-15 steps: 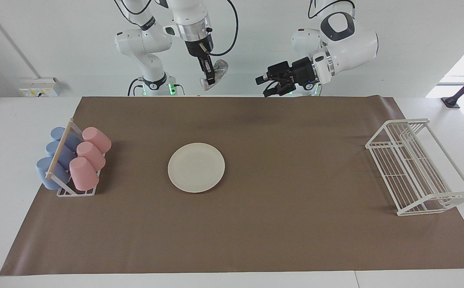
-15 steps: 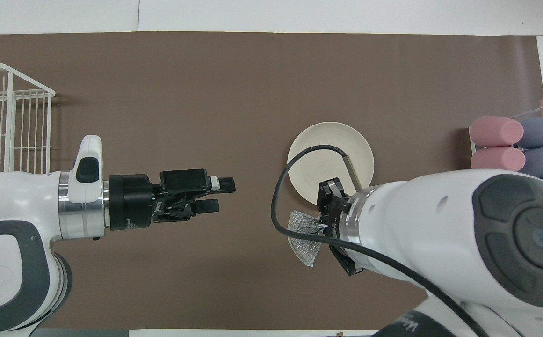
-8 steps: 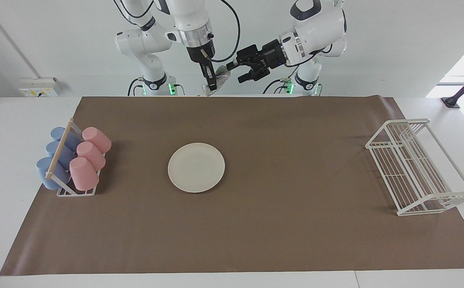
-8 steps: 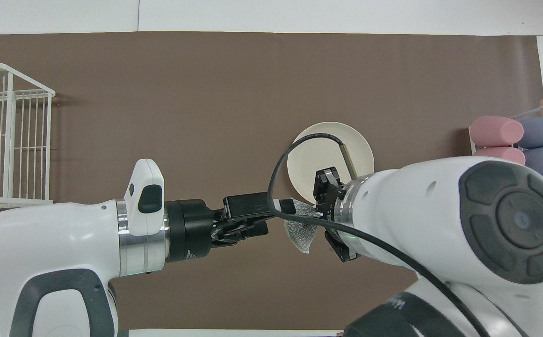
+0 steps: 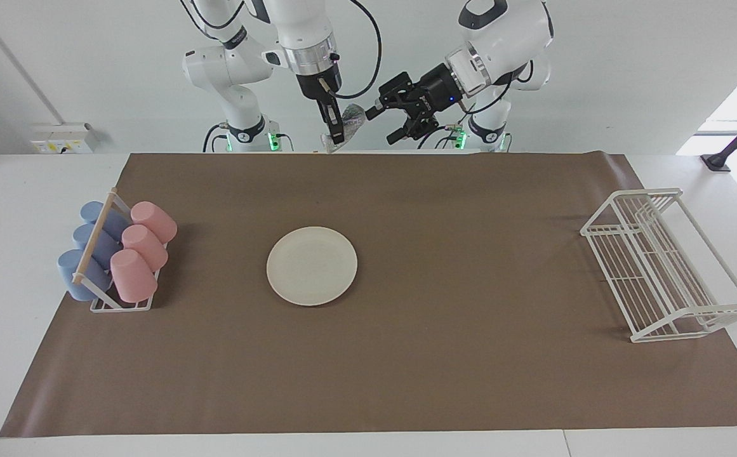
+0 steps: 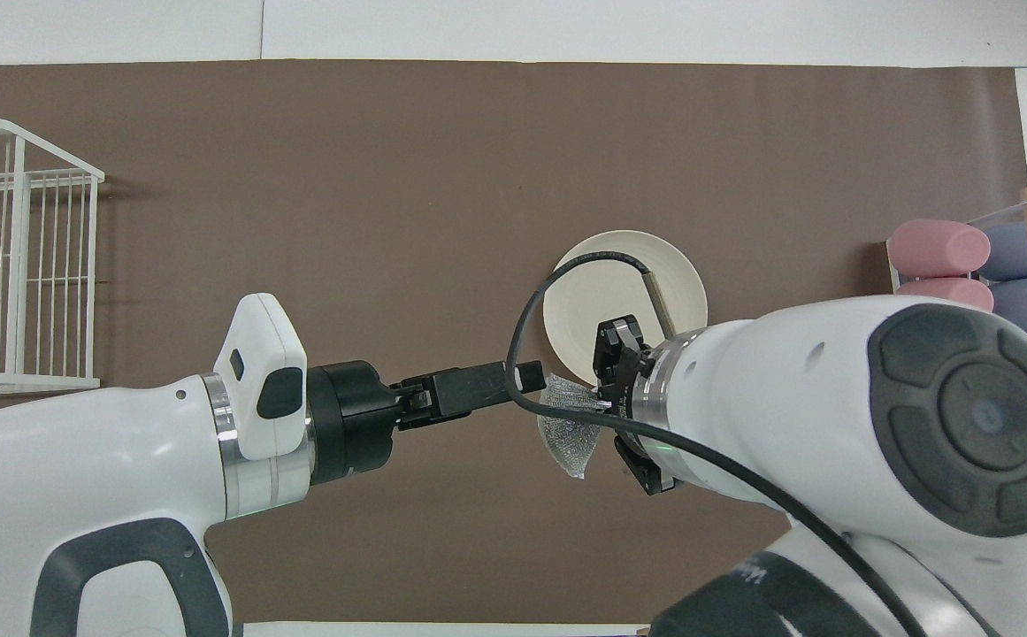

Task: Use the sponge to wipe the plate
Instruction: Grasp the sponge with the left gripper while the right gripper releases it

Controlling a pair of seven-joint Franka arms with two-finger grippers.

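Observation:
The cream-white plate (image 5: 312,266) (image 6: 606,310) lies flat on the brown mat, about midway between the mat's long edges. High in the air over the robots' edge of the mat, my right gripper (image 5: 336,131) (image 6: 609,414) points down, shut on the silvery mesh sponge (image 5: 350,119) (image 6: 570,435), which bulges out toward the left arm. My left gripper (image 5: 382,125) (image 6: 526,379) reaches in slanting down from the side and is open. One fingertip is right at the sponge's edge and the other hangs lower; whether it touches I cannot tell.
A rack of pink and blue cups (image 5: 117,257) (image 6: 964,265) lies at the right arm's end of the mat. A white wire dish rack (image 5: 666,266) (image 6: 9,265) stands at the left arm's end. The brown mat (image 5: 470,330) covers most of the table.
My left arm has swung up and across to the held sponge, then rolled its wrist so the fingers stand one above the other. The right arm shifted the sponge slightly, then held still.

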